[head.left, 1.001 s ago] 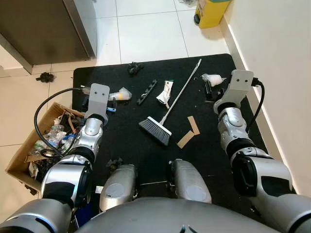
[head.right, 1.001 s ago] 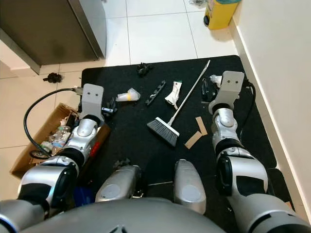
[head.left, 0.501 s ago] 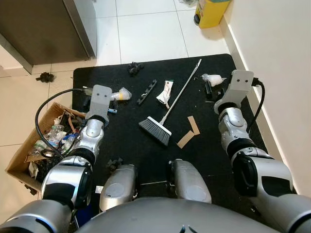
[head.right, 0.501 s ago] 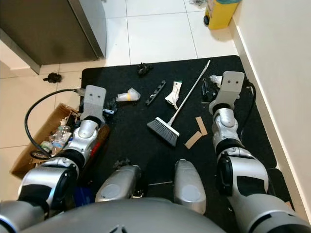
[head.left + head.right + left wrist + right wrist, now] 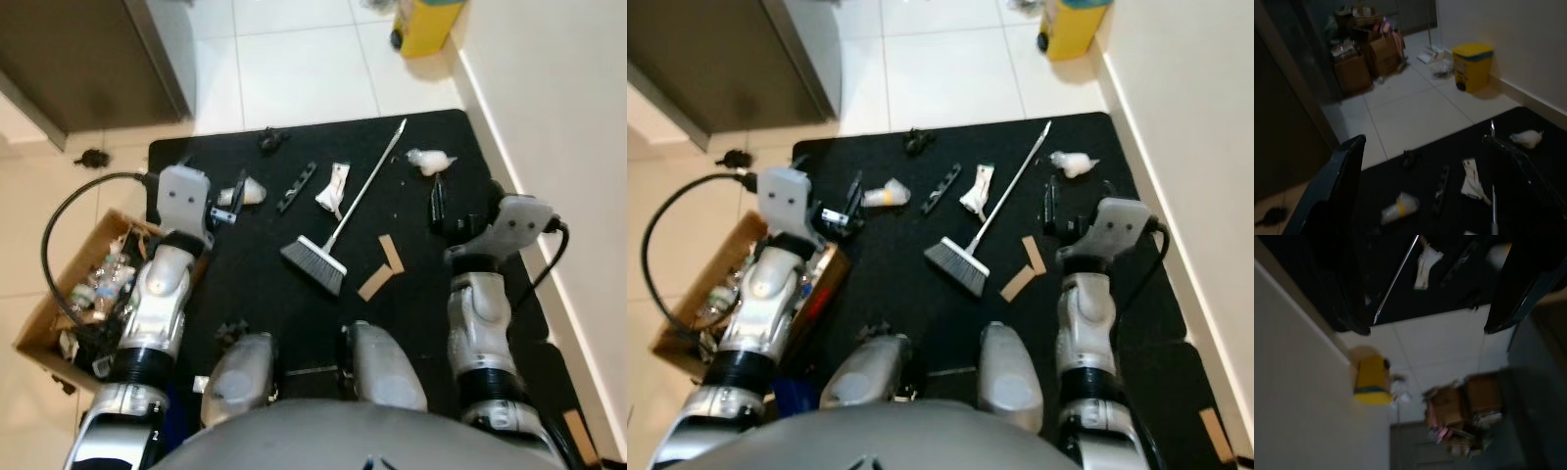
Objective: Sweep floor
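Broom [image 5: 338, 225] on mat [image 5: 294, 304] at twelve o'clock, untouched; left gripper [image 5: 1425, 191] and right gripper [image 5: 1425, 293] both spread, empty; risks nudging handle away if reached carelessly.

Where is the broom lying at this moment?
The broom lies flat on the black mat in the head views, between both arms; its bristles are near the robot, beside a cardboard strip, and its handle points toward the wall.
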Robot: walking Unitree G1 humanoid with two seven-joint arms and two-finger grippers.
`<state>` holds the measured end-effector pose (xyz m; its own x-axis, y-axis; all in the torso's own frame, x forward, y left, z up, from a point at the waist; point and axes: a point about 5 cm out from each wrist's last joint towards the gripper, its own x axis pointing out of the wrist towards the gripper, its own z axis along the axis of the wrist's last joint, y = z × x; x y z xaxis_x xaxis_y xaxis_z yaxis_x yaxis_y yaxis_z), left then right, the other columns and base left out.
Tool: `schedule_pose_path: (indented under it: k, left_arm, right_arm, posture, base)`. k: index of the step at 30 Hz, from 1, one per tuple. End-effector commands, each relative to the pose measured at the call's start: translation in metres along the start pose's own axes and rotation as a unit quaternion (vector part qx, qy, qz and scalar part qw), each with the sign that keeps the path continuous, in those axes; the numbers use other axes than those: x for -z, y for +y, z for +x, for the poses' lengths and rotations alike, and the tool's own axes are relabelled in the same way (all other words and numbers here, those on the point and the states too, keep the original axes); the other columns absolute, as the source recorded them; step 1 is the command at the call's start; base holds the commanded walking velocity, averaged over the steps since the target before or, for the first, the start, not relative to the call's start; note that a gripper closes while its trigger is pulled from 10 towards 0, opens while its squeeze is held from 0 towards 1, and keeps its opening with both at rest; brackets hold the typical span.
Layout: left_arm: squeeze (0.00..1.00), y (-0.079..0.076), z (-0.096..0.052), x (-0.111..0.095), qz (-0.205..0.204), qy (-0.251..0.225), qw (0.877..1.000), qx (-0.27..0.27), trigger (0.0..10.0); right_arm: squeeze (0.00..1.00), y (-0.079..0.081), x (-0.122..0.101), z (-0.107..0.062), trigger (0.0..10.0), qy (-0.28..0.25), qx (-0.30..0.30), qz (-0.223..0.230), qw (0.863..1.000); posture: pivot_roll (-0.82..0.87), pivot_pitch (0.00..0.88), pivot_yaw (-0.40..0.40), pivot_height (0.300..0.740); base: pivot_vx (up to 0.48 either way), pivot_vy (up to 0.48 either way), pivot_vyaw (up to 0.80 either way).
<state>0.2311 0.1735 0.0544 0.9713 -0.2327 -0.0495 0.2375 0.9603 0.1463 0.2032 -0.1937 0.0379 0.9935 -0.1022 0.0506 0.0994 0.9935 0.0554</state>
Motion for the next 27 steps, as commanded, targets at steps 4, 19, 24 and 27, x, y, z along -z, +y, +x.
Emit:
schedule_pose_path:
  k: [4,19,24,27]
  left_arm:
    - [0.0,0.013,-0.023,-0.001,-0.028,0.036,0.999,-0.022,10.0]
    - [0.0,0.015,0.035,-0.075,-0.052,-0.03,0.998,-0.011,10.0]
    - [0.0,0.004,0.063,-0.084,-0.039,-0.032,0.999,-0.007,10.0]
    - [0.0,-0.002,0.068,-0.081,-0.032,-0.025,0.999,0.004,10.0]
  right_arm:
    - [0.0,0.007,-0.012,-0.027,10.0,0.01,0.0,0.007,1.0]
    - [0.0,0.03,-0.107,0.027,10.0,-0.088,-0.03,0.034,0.995]
    - [0.0,0.021,-0.101,0.054,10.0,-0.084,0.011,0.027,0.996]
    - [0.0,0.013,-0.088,0.061,10.0,-0.058,0.023,0.015,0.998]
  posture:
    - [0.04,0.0,0.013,0.74]
    - [0.03,0.0,0.004,0.74]
    - [0.03,0.0,-0.005,0.74]
    - [0.03,0.0,-0.006,0.74]
  base:
    - [0.0,0.0,0.0]
    - [0.0,0.0,0.0]
    - [0.0,0.0,0.0]
    - [0.0,0.0,0.0]
